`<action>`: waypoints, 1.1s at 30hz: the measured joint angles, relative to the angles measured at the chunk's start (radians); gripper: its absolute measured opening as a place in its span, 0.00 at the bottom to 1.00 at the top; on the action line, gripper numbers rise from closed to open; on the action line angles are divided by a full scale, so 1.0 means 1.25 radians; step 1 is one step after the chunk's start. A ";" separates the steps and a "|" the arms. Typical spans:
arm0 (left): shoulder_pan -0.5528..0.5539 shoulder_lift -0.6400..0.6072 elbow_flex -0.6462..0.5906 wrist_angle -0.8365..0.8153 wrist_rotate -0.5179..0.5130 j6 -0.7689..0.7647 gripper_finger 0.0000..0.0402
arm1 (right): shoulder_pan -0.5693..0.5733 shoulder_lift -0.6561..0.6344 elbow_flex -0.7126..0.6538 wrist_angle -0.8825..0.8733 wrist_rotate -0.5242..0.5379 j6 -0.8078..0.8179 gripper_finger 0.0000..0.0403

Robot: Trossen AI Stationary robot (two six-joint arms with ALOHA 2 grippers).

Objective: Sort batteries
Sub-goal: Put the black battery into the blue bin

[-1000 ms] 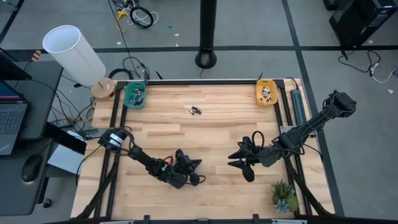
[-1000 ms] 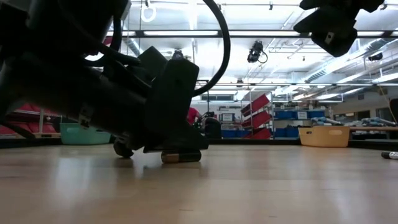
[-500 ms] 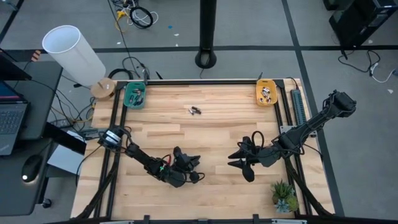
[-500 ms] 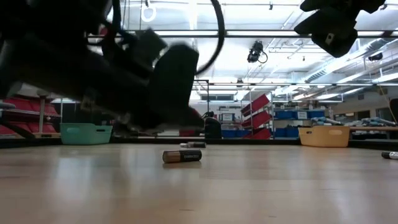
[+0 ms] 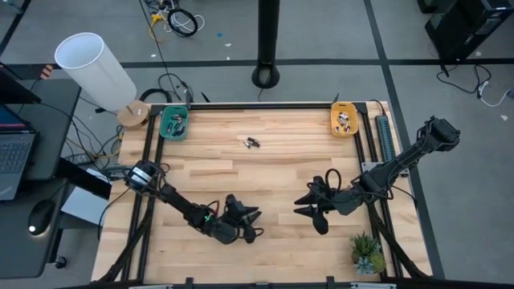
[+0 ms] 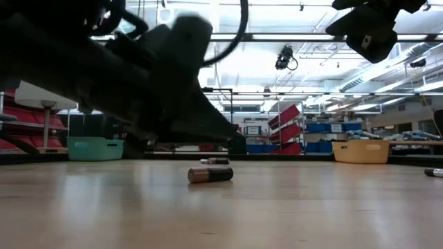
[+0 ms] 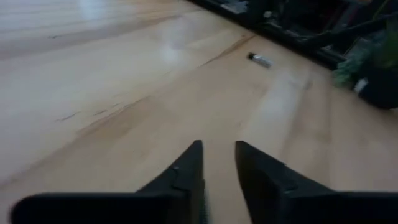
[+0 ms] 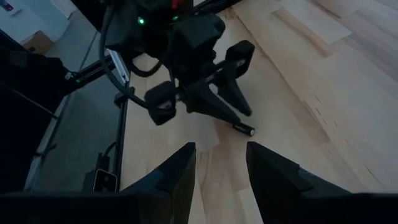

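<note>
1. Left gripper (image 5: 250, 223): low over the near middle of the table, fingers (image 7: 186, 171) parted by a narrow gap and holding nothing that I can see.
2. Loose battery (image 6: 210, 175): lying flat on the wood just beside that gripper; from the right wrist it shows at the fingertips' foot (image 8: 244, 129), apparently untouched, though I cannot be sure of contact.
3. Right gripper (image 5: 307, 205): hovering right of centre, jaws moderately apart, empty; waiting.
4. Other batteries: a small pair (image 5: 252, 143) mid-table toward the far edge, and one stray cell (image 7: 259, 60) ahead of the left wrist.
5. Trays: teal tray (image 5: 174, 124) at the far left corner, orange tray (image 5: 344, 120) at the far right, each with cells inside.
6. Handling note, my judgement: the cell will roll. I'd square the fingers across its length, settle them either side before closing, and lift only once it sits firm.
</note>
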 joint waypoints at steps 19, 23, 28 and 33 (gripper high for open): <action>0.016 0.079 0.007 -0.041 0.087 0.042 0.48 | -0.001 0.000 0.000 -0.001 0.002 0.008 0.38; 0.016 0.078 0.007 -0.073 0.117 0.039 0.22 | -0.001 0.000 0.000 -0.001 0.002 0.008 0.38; 0.017 0.077 0.007 -0.090 0.147 0.022 0.13 | -0.001 0.000 0.000 -0.002 0.002 0.008 0.38; 0.018 0.066 0.005 -0.096 0.148 0.017 0.13 | -0.001 0.000 0.000 -0.002 0.002 0.008 0.38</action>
